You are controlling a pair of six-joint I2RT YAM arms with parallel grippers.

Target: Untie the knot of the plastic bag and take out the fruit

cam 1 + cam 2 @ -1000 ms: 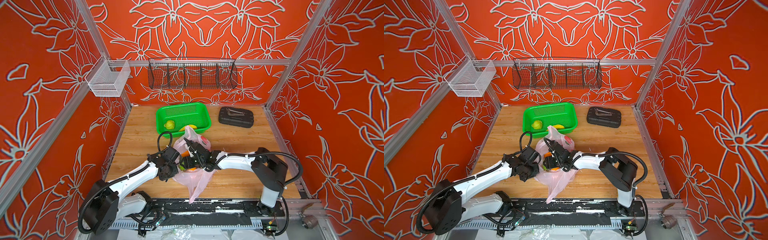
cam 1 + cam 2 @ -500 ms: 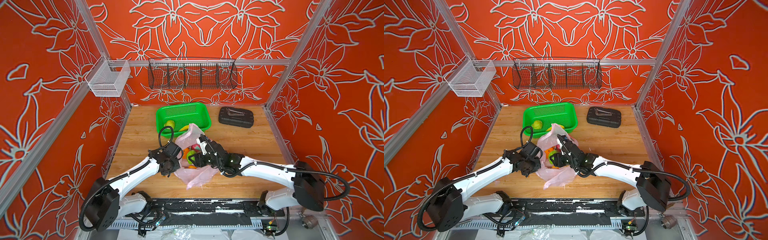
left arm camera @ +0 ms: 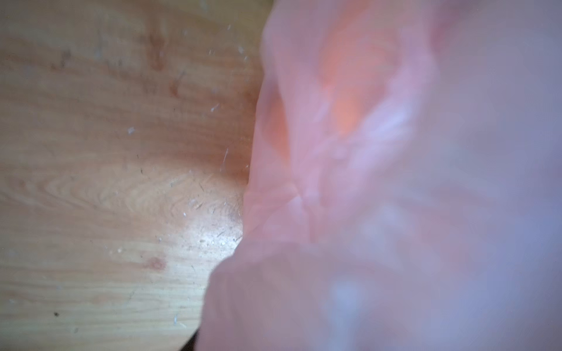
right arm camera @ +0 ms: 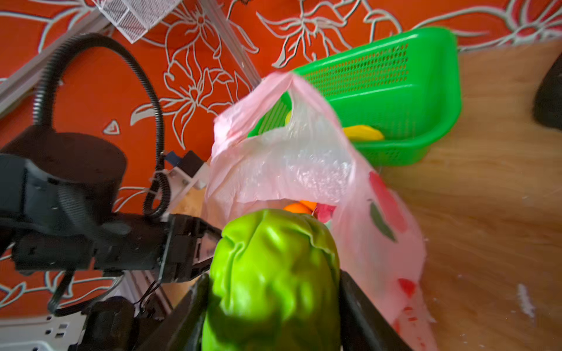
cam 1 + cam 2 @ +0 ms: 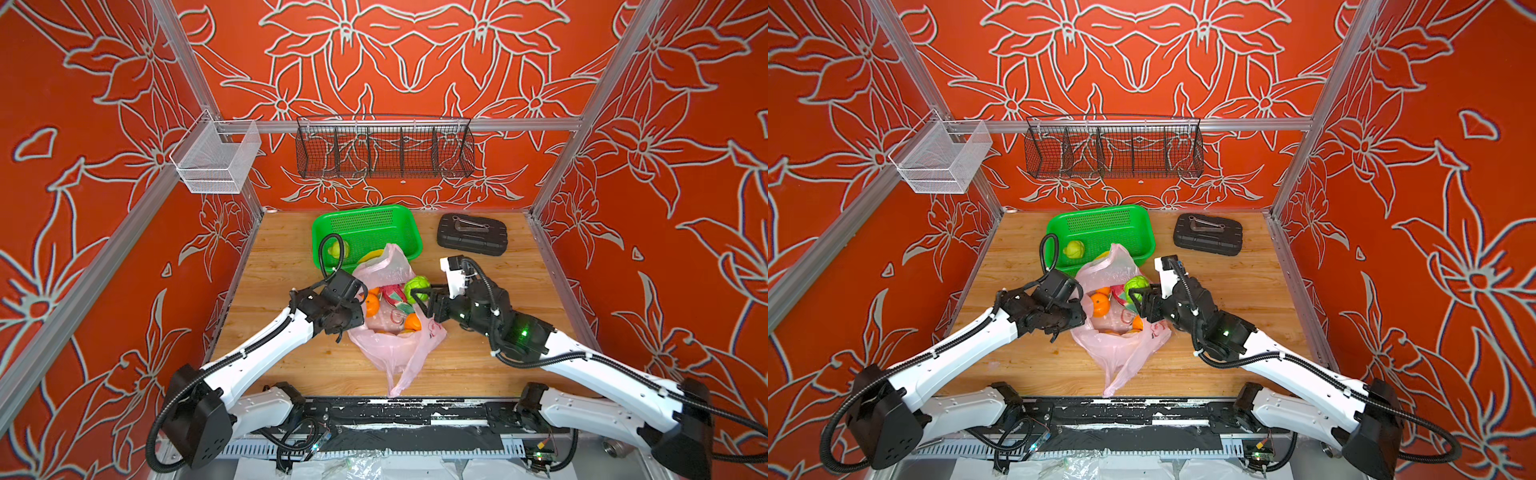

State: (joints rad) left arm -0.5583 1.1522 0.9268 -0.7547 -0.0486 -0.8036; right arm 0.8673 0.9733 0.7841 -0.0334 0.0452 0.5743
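Pulling back since last frame: right gripper [image 5: 419, 295] clamps green fruit [image 4: 273, 273] | left gripper [image 5: 358, 308] at plastic bag [image 5: 395, 353], width unclear

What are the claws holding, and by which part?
Right claw: the lumpy green fruit, pinched by its opposite sides. Left claw: at the pink bag, grip unclear.

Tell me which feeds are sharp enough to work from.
Left wrist: plastic bag smears out of focus close to the lens, only the table readable. Right wrist: green fruit in focus, green basket behind slightly blurred. Both top views: sharp, evenly lit.
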